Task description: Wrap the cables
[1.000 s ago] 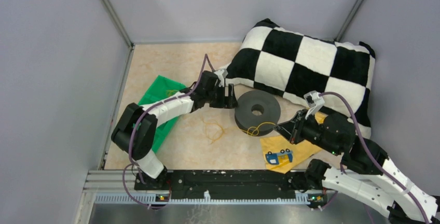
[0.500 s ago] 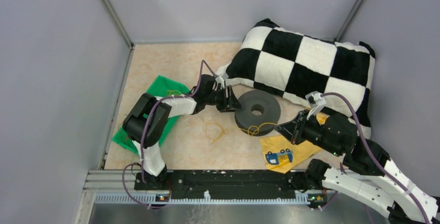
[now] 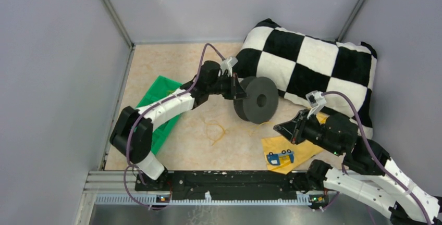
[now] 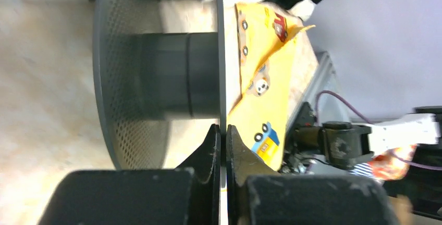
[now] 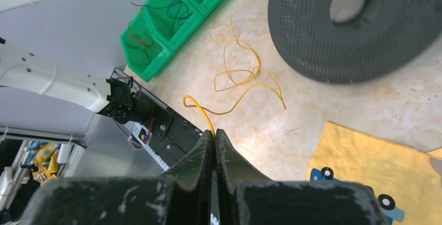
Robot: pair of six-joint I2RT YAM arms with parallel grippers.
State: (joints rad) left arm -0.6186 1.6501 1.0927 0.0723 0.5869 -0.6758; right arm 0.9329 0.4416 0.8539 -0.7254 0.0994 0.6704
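Observation:
The black spool (image 3: 256, 100) stands tipped up on its edge beside the pillow. My left gripper (image 3: 237, 88) is shut on the rim of one thin flange (image 4: 219, 53), which runs between the fingers (image 4: 210, 147) in the left wrist view. The cable, a thin yellow wire (image 5: 240, 76), lies in loose loops on the floor (image 3: 215, 130) in front of the spool (image 5: 365, 32). My right gripper (image 5: 214, 134) is shut on one end of that wire, to the right of the spool (image 3: 280, 128).
A black-and-white checkered pillow (image 3: 312, 63) fills the back right. A green bin (image 3: 159, 100) holding dark wires sits under the left arm. A yellow cloth with vehicle prints (image 3: 289, 149) lies under the right gripper. Grey walls enclose the floor, and a black rail (image 3: 224, 180) runs along the near edge.
My left gripper closed on the spool's flange and tipped the spool from lying flat up onto its edge. The right gripper stayed shut on the wire, nearly still.

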